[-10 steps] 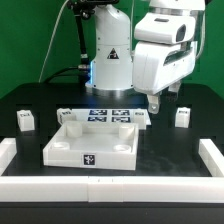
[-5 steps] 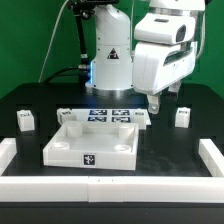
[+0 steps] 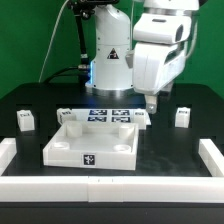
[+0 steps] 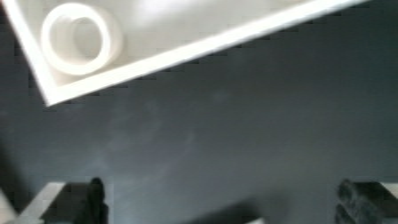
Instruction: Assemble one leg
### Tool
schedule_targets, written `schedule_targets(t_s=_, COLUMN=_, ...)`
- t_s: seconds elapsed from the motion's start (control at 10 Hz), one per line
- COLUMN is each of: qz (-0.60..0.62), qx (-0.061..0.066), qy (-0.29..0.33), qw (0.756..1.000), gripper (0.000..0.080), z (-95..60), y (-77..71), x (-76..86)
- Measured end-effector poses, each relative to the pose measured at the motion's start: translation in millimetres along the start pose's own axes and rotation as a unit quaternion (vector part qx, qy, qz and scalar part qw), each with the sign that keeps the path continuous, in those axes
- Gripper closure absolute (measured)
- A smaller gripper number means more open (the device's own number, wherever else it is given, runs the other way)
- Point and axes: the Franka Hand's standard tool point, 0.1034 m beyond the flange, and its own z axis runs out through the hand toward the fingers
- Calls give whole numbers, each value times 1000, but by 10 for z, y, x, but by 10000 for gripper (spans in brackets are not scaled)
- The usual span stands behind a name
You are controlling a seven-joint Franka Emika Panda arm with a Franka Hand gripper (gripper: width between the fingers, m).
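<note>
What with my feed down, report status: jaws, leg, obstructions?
Gripper hovers, jaws open, empty. Nearest leg upright on exterior view's right, untouched. Nothing in between.

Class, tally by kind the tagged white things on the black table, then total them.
Legs: 4
Large square tray-like piece: 1
Marker board: 1
Total: 6.

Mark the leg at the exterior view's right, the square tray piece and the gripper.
leg (image 3: 182,117): exterior view, on its front face.
square tray piece (image 3: 65,152): exterior view, on its front wall.
gripper (image 3: 151,104): exterior view, between its fingertips.
</note>
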Motion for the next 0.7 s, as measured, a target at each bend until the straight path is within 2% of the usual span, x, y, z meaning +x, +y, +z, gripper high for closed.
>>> schedule_targets(t_s=0.2, qz=-41, qx=8, qy=0, qw=999, gripper=150, z=138, y=-64, x=-306)
schedule_targets(t_s=0.4, qz=-56, qx=-5, qy=12, qw=998, gripper=150, z=276, y=-84, x=-633)
schedule_targets(t_s=0.7, qz=-47, qx=-3, qy=11, qw=999, gripper=150, z=257, y=-76, x=-588)
